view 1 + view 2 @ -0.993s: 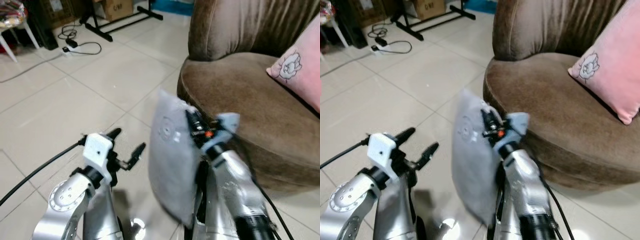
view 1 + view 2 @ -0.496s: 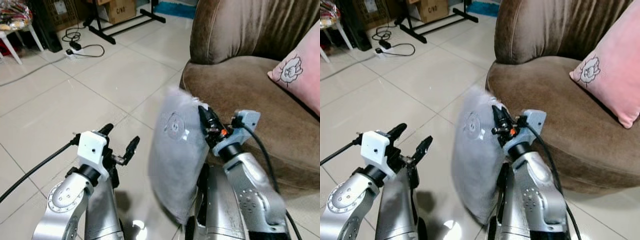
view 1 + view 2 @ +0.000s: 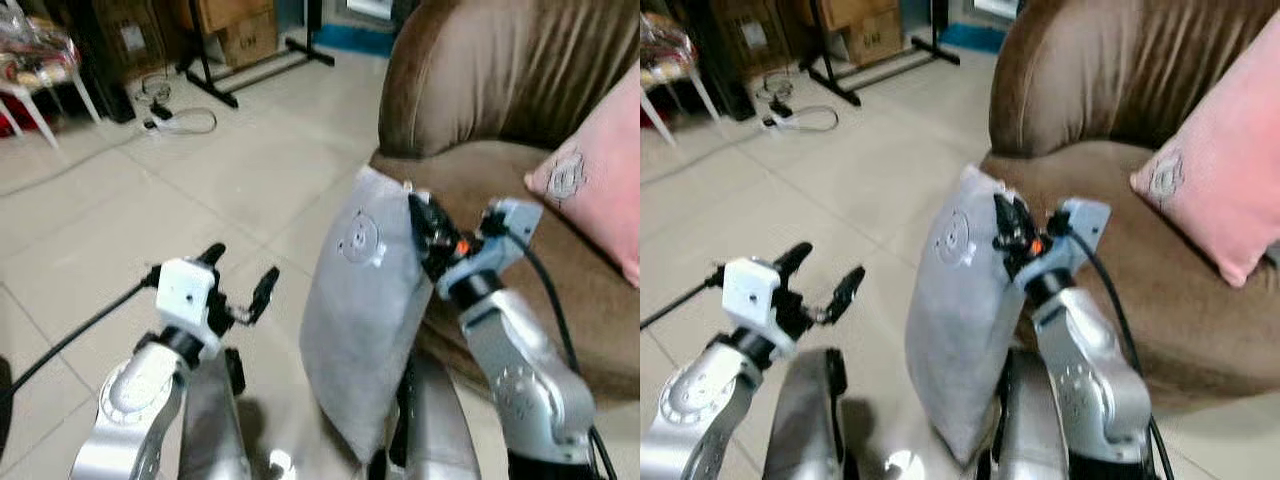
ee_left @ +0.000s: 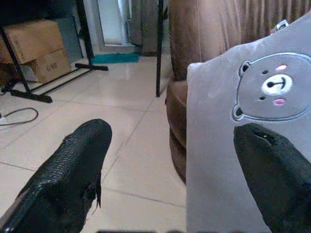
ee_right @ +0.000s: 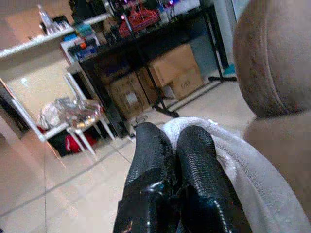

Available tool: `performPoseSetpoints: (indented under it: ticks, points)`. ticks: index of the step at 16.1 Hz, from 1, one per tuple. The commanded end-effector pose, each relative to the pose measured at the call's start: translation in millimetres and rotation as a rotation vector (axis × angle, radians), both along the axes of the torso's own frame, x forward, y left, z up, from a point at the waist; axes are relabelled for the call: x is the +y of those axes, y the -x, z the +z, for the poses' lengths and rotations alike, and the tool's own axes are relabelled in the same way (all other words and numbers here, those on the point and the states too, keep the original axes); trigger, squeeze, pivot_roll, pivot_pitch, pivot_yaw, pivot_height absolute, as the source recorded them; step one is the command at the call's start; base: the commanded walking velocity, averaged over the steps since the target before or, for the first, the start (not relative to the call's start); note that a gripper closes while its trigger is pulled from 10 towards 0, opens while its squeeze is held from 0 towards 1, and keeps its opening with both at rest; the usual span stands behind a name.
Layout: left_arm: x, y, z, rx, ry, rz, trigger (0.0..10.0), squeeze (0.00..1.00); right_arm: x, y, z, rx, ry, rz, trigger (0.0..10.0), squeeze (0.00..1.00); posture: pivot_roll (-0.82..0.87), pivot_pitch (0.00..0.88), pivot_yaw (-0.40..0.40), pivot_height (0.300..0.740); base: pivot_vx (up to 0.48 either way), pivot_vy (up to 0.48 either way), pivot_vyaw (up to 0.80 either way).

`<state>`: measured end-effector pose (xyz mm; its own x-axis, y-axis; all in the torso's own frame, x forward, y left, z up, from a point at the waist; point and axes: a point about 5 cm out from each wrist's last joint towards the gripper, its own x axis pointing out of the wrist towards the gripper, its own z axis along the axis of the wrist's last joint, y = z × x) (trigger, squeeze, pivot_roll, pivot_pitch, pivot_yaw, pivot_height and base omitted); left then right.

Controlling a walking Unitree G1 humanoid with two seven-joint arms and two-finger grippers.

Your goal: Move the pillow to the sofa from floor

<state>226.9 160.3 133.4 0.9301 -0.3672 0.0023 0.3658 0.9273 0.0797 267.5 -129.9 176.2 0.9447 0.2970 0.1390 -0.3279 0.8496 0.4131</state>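
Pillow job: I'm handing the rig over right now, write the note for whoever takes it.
Right gripper: jaws shut on the top edge of the grey pillow, which hangs upright off the floor, just in front of the brown sofa.
Left gripper: jaws open, holding nothing, hovering beside the pillow's bear face.
Pink pillow already sits on the sofa seat, toward the robot's right.
Done: pillow picked up and brought to the sofa's front edge.
Left: carry it over the seat, set it down on a bare part, open the jaws.

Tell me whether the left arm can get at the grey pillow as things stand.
Probably yes: the left end effector is open beside the grey pillow, with only bare floor between; the right end effector already grips its top edge.
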Motion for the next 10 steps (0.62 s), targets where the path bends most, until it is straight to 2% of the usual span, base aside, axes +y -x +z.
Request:
performPoseSetpoints:
  ticks: [1, 6, 10]
  points:
    - [-0.1, -0.3, 4, -0.021, -0.009, 0.006, 10.0, 0.0, -1.7, 0.7, 17, -0.067, -0.018, -0.005, 10.0, 0.0, -0.04, 0.0, -0.02, 0.529, 0.0, 0.0, 0.0]
    - [-0.7, -2.8, 5, -0.025, -0.007, 0.009, 10.0, 0.0, -12.6, -11.2, 58, -0.164, -0.09, -0.076, 10.0, 0.0, -0.04, 0.0, -0.019, 0.584, 0.0, 0.0, 0.0]
    - [0.2, -4.8, 6, -0.033, -0.005, 0.029, 10.0, 0.0, -18.6, -16.3, 64, -0.164, -0.098, -0.1, 10.0, 0.0, -0.04, 0.0, -0.025, 0.624, 0.0, 0.0, 0.0]
